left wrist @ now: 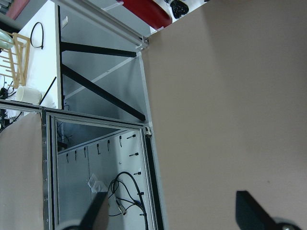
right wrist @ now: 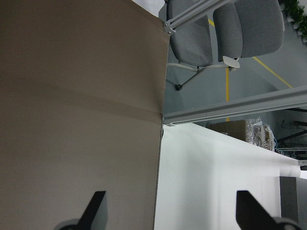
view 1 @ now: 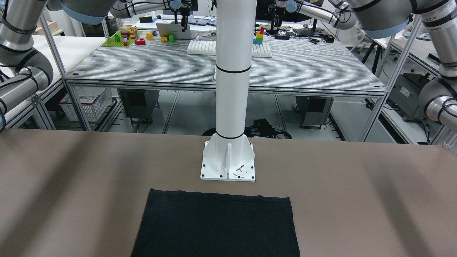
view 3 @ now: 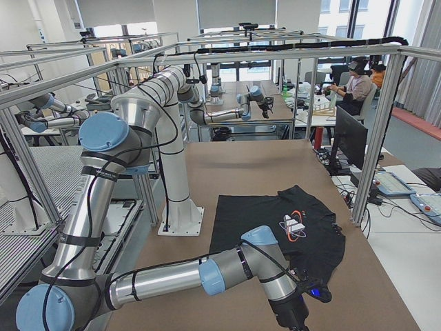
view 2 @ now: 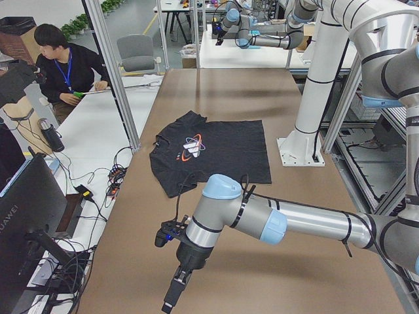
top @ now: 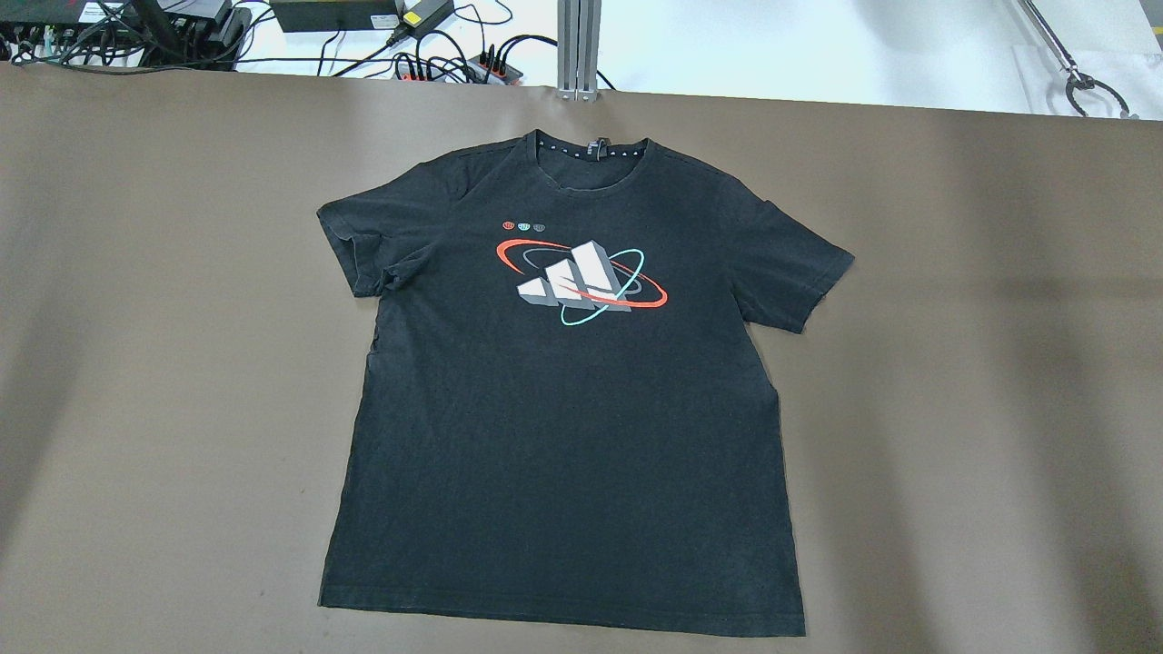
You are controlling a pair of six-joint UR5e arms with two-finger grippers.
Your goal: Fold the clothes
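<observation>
Clock read on overhead view. T-shirt (top: 563,427) flat on table (top: 999,381), centre: collar at 12, hem at 6. Post base (view 1: 227,167) on table just beyond hem, at 6. Left gripper (left wrist: 170,196) over table's end at 9, right gripper (right wrist: 170,194) at 3, both well apart from T-shirt.

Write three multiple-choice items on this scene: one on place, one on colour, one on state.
1. Where is the T-shirt?
A. On the brown table, hem toward the white post.
B. Hanging from a gripper.
C. In a basket.
2. What colour is it?
A. White.
B. Black, with a red, white and teal print.
C. Green.
3. What state is it in?
A. Folded in half.
B. Rolled up.
C. Spread flat, sleeves out.
Key: 1 A, the front-facing view shows the hem by the post's base; 2 B, the overhead view shows the print on black; 3 C, both sleeves lie open in the overhead view.
</observation>
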